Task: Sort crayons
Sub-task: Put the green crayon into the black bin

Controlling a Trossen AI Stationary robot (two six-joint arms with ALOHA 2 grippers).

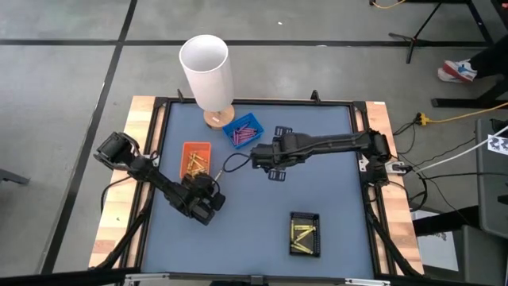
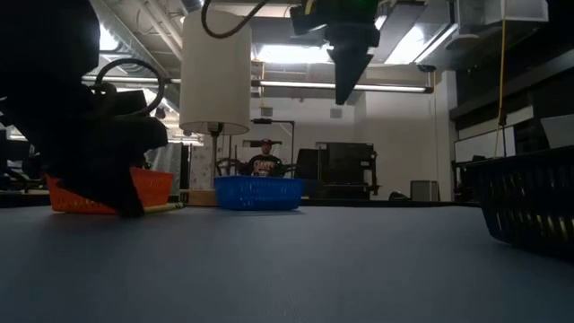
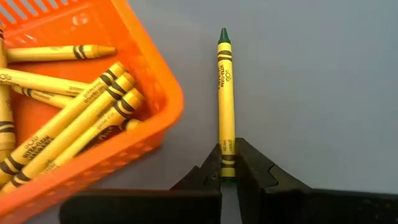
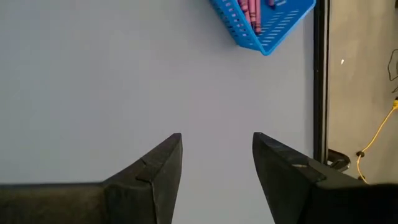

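Crayon (image 3: pixel 226 99), yellow-wrapped with what looks like a green tip, lies on the tabletop (image 3: pixel 311 93) just right of the orange tray (image 3: pixel 158 118), its end pinched by the left gripper (image 3: pixel 227 163). Right gripper (image 4: pixel 216 163) hangs spread, empty, near the blue tray (image 4: pixel 267 28).

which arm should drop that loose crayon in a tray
Left. Its gripper is shut on the crayon beside the orange tray. The right gripper hangs open and empty above the table.
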